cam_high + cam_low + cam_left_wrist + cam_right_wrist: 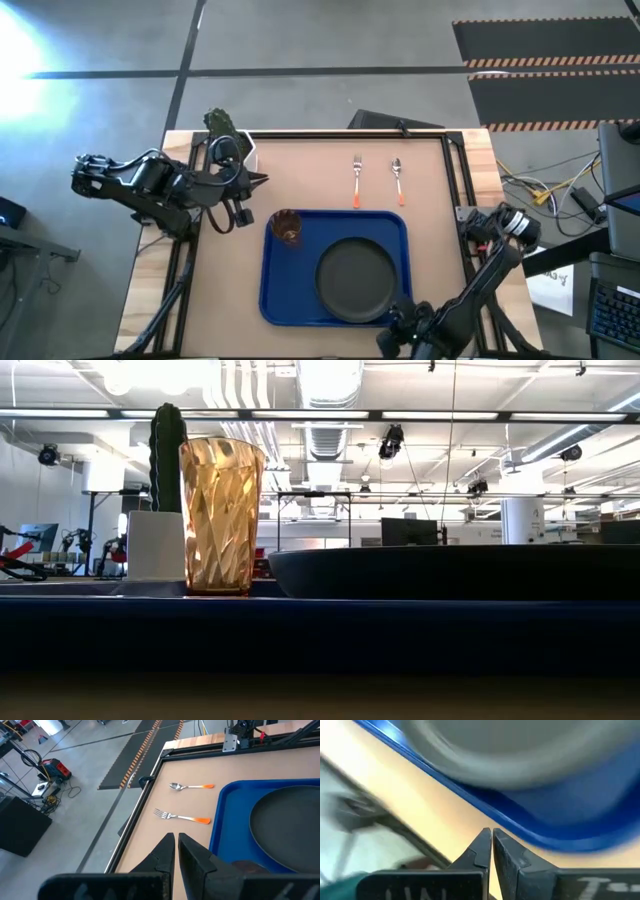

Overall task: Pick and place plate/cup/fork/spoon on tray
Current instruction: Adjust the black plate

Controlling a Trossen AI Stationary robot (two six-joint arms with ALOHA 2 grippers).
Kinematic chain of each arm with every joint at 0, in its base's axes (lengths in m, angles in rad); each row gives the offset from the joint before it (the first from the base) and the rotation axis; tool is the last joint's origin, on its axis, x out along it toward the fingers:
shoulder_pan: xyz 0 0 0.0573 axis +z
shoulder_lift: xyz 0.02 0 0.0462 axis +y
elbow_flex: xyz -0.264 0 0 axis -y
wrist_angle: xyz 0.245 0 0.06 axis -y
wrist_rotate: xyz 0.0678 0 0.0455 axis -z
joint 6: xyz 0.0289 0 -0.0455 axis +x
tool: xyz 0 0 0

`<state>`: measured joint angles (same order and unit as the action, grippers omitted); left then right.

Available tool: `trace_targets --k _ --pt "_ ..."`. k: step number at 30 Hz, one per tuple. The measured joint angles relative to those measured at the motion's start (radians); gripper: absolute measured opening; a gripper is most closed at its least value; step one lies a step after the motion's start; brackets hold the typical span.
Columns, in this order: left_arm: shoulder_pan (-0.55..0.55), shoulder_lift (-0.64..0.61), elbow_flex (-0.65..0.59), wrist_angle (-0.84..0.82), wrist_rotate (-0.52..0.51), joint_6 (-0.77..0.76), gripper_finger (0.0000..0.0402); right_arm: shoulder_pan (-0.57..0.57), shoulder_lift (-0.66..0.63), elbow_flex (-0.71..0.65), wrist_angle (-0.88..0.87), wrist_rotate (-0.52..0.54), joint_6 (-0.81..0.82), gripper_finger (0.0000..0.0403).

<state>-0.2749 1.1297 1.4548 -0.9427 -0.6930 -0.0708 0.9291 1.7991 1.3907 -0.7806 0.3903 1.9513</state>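
We see the brown table (330,190) carrying the blue tray (275,290) with plate (355,280) and cup (287,228); fork (357,180) and spoon (398,180) lie beyond its far rim. Left gripper (262,180) and right gripper (385,342) both closed, empty.

The left arm is seen at the middle left of the high view, folded and stretched toward the frame's centre, with the left gripper (258,180) at its tip; its fingers (167,851) are pressed together. The right arm is bent along the lower right, and the right gripper (393,340) is held at the bottom edge, fingers (482,847) closed, nothing held.
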Motion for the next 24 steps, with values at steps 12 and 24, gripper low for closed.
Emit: trace_targets --k 12,24 --pt "0.000 0.000 0.000 0.000 0.000 0.000 0.0006 -0.092 -0.132 -0.013 -0.476 0.100 -0.009 0.0009" --pt "0.000 0.000 0.000 0.000 0.000 0.003 0.0006 -0.231 -0.158 -0.121 -0.445 -0.069 -0.124 0.0009"
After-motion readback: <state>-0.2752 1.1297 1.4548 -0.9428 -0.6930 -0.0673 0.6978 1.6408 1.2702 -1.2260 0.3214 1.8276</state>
